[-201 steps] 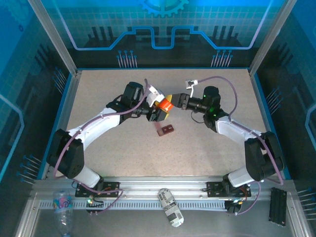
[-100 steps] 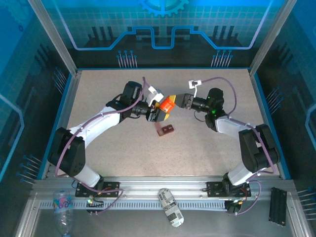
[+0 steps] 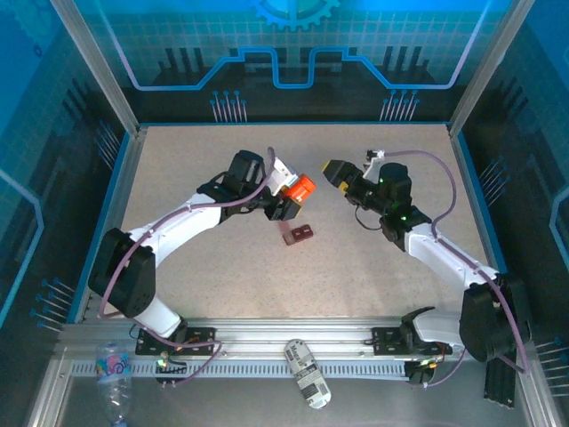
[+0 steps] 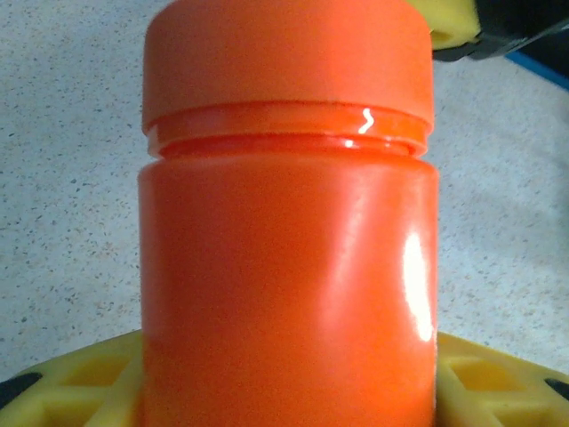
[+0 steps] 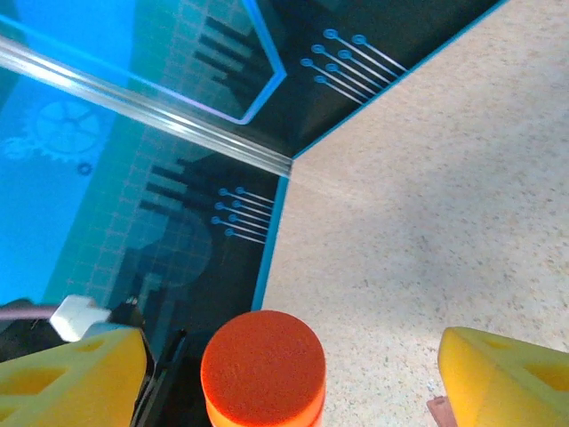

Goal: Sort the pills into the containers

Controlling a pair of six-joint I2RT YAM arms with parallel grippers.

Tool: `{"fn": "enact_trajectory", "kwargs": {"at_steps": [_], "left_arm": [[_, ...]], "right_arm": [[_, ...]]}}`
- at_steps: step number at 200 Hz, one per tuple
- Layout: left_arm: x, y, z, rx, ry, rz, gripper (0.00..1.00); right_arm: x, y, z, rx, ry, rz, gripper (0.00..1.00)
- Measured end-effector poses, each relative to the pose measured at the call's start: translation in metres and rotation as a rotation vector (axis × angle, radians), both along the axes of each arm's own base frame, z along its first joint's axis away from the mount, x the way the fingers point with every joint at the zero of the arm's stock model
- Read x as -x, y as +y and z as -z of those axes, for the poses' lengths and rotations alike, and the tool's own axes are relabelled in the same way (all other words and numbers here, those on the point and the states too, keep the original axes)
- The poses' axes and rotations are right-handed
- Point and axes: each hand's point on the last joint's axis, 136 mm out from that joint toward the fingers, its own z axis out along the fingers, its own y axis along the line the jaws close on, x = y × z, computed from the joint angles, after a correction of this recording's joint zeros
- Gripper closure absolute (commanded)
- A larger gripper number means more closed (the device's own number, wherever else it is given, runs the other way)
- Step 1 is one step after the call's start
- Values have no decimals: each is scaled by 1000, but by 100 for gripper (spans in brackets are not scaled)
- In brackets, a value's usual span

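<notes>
Over the middle of the worktop (image 3: 356, 276), the left claw (image 3: 286, 203) is clenched on the orange bottle (image 3: 300, 188), holding it tilted and off the surface with the cap (image 3: 306, 184) turned toward the right arm. One second ago the right claw (image 3: 336, 169) was closed against that cap end. Half a second ago it was parting. It now stands released, jaws spread, and has drawn back to the right, leaving bare worktop between it and the bottle. From the right wrist, the cap (image 5: 262, 369) is seen end-on between the yellow fingers (image 5: 507, 378), with a gap on each side and no contact. From the left wrist, the cap (image 4: 289, 62) sits squarely on the bottle (image 4: 289, 267) above its neck ring. Whether it has been loosened cannot be told. The left claw's grip has not altered over the interval, though the bottle has swung slightly with the arm. The tray (image 3: 299, 234) lies flat on the worktop just on the near side of the bottle, apart from both claws and in the same place as before. Its compartments are too small to inspect. Assessment: the bottle remains capped, the pills are presumably inside it, and sorting has not begun. The release reads as either a reset for another turn of the cap or a slipped hold. A fresh grasp on the cap appears necessary before anything can reach the tray.
</notes>
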Motion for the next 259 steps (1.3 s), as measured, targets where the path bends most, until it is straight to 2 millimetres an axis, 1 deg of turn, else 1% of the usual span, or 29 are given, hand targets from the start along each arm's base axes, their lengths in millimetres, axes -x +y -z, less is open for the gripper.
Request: {"fn": "enact_trajectory", "kwargs": {"at_steps": [21,44,64,85,121,137,150,160,182,203,236,259], "left_arm": [[0,-3,5,-24,-11,3,100],[0,-4,9,-41,-11,0,100],[0,-5,10,-47,-12,0,100],[0,-7,8,-49,-16,2,100],[1,-9,8,-50,-17,4,100],[2,-10,8,-50,-18,7,100],[2,-10,8,-49,-18,9,100],[3,-11,8,-50,-18,10,100],[3,-11,8,-51,-20,10,100],[2,-11,8,-51,-20,6,100],[1,-12,5,-42,-18,3,100],[1,-11,-7,20,24,23,100]], "right_arm": [[-1,7,8,24,41,4,13],[0,21,26,51,95,-15,14],[5,30,37,68,124,-35,15],[7,35,40,72,130,-47,17],[6,37,40,65,132,-48,21],[3,41,38,60,132,-51,23],[0,43,35,54,128,-51,27],[0,44,34,49,126,-50,33],[-1,47,31,41,119,-58,55],[-2,47,30,42,112,-58,64],[-4,48,24,50,68,-80,67],[-5,48,12,59,-47,-155,65]]}}
